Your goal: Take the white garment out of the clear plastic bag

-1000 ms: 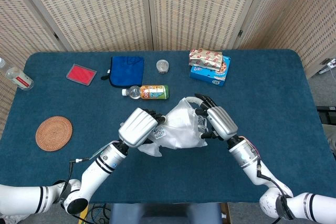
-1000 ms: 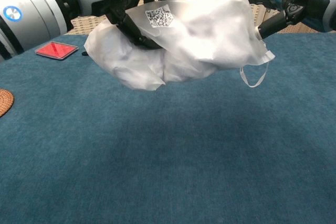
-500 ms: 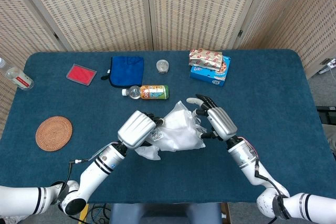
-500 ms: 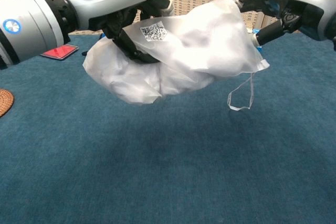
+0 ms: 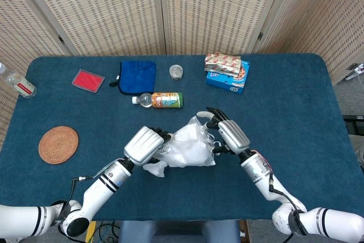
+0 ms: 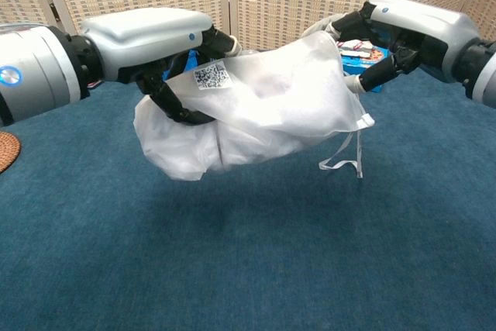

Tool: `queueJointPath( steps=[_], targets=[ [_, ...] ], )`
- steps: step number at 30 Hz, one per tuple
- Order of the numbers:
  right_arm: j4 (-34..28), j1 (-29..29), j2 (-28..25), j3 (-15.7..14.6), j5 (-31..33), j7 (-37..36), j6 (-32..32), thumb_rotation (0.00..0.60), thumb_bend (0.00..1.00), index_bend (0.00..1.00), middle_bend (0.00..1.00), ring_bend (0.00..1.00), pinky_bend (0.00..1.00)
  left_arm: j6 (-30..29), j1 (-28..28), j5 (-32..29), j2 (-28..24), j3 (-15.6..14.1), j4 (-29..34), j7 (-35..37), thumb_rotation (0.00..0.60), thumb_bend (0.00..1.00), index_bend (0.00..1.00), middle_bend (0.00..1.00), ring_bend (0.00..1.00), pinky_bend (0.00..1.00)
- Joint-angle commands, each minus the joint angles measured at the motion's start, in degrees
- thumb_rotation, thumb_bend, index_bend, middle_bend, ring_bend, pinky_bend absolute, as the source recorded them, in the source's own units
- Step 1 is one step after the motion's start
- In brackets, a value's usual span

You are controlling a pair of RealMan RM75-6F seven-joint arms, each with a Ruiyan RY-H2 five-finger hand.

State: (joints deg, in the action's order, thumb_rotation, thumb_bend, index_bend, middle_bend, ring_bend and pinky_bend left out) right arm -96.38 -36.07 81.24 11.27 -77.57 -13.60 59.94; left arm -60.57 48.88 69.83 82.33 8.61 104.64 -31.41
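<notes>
The clear plastic bag (image 6: 279,91) with the white garment (image 6: 186,141) inside hangs in the air between both hands, above the table's front middle. My left hand (image 6: 147,32) grips the bag's left end, by a QR label (image 6: 206,76). My right hand (image 6: 403,25) holds the bag's right end. A thin white strap (image 6: 341,162) dangles below the right end. In the head view the bag (image 5: 185,147) sits between the left hand (image 5: 145,144) and the right hand (image 5: 230,135). The garment bulges at the lower left, still inside the plastic.
On the blue table (image 5: 296,106) behind the hands lie a small bottle (image 5: 160,100), a blue cloth (image 5: 137,75), a round lidded jar (image 5: 177,71), snack boxes (image 5: 227,72), a red card (image 5: 88,79), a woven coaster (image 5: 58,144) and a bottle (image 5: 17,85) at the left edge.
Both hands have lowered and drawn toward me with the bag. The strap at the bag's right end has dropped and hangs lower.
</notes>
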Motion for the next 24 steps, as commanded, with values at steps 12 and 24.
queueJointPath(
  steps=[12, 24],
  targets=[
    [2.84, -1.33, 2.38, -0.34, 1.69, 2.25, -2.5, 0.6, 0.65, 0.88, 0.18, 0.0, 0.06, 1.72, -0.1, -6.47, -0.37, -1.84, 1.24, -4.83, 0.6, 0.1, 0.19, 0.2, 0.25, 0.47],
    [5.86, -2.22, 3.39, -0.26, 3.94, 3.76, -4.83, 0.6, 0.65, 0.88, 0.18, 0.0, 0.06, 0.48, -0.7, -8.19, -1.67, -3.44, 2.9, -7.11, 0.6, 0.02, 0.04, 0.1, 0.2, 0.44]
  ],
)
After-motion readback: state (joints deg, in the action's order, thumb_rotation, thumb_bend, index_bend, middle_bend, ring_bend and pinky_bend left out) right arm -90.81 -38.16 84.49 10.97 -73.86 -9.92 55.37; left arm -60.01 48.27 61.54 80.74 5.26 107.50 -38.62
